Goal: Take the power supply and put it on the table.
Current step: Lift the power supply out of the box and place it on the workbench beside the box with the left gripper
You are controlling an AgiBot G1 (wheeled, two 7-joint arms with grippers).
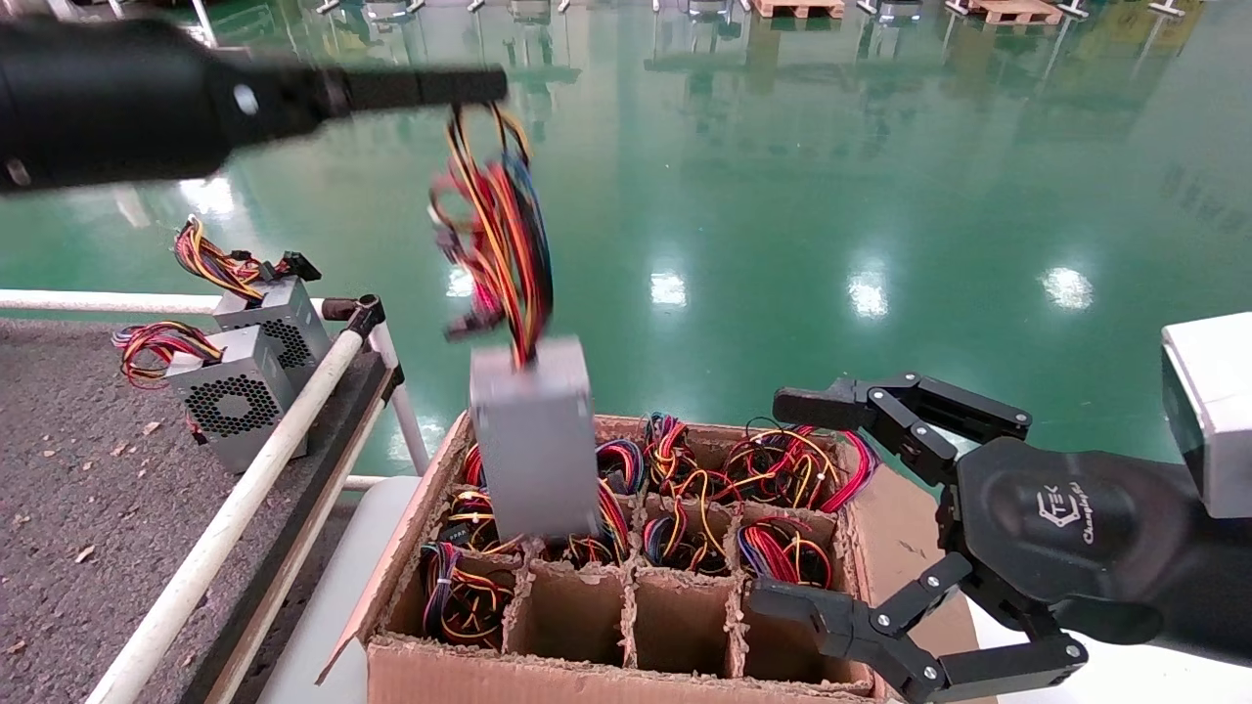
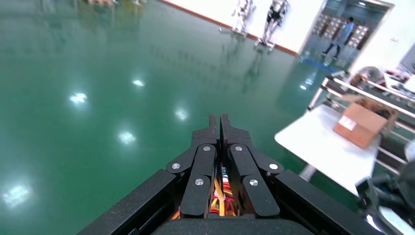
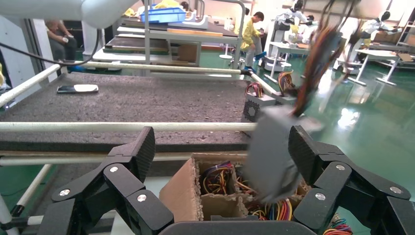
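Green glossy floor lay beyond the bench (image 1: 59,508). Left gripper (image 1: 479,86) reached out level, high up — fingers clamped on the wires of the power supply (image 1: 533,440), which hung above the carton (image 1: 440,675). Right gripper (image 1: 831,508) hovered beside the carton — fingers spread wide.

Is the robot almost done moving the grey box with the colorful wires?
About halfway. Done: the power supply is lifted out of the carton, hanging by its wires from the shut left gripper. In hand: it dangles above the carton, not yet over the table. Left: carry it across and set it down there. The right gripper waits open beside the carton.
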